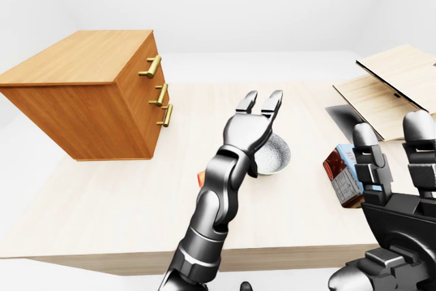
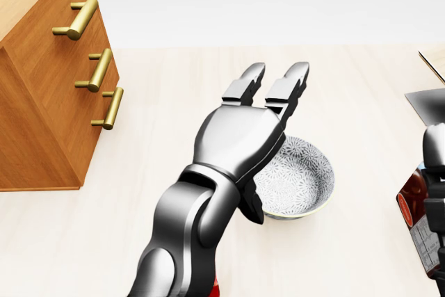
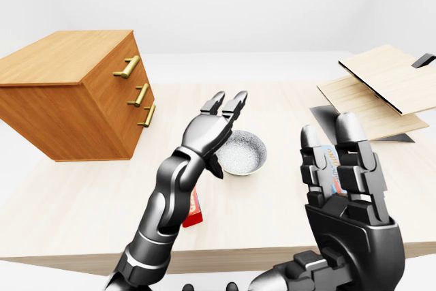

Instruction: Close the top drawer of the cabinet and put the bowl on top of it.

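Note:
A wooden cabinet (image 1: 82,93) with three brass handles (image 1: 160,93) stands at the left of the table; its drawer fronts look flush. The speckled white bowl (image 2: 302,179) sits upright on the table near the middle. My left hand (image 2: 274,92) hovers over the bowl's left side with its fingers stretched out and open. Its thumb hangs down by the near-left rim and part of the bowl is hidden behind the palm. My right hand (image 3: 330,142) is raised at the lower right, open and empty, well apart from the bowl.
A red and blue packet (image 1: 343,174) lies right of the bowl, partly behind my right hand. A small red box (image 3: 193,210) lies under my left forearm. Light wooden boards (image 3: 381,90) on a dark sheet fill the table's upper right corner.

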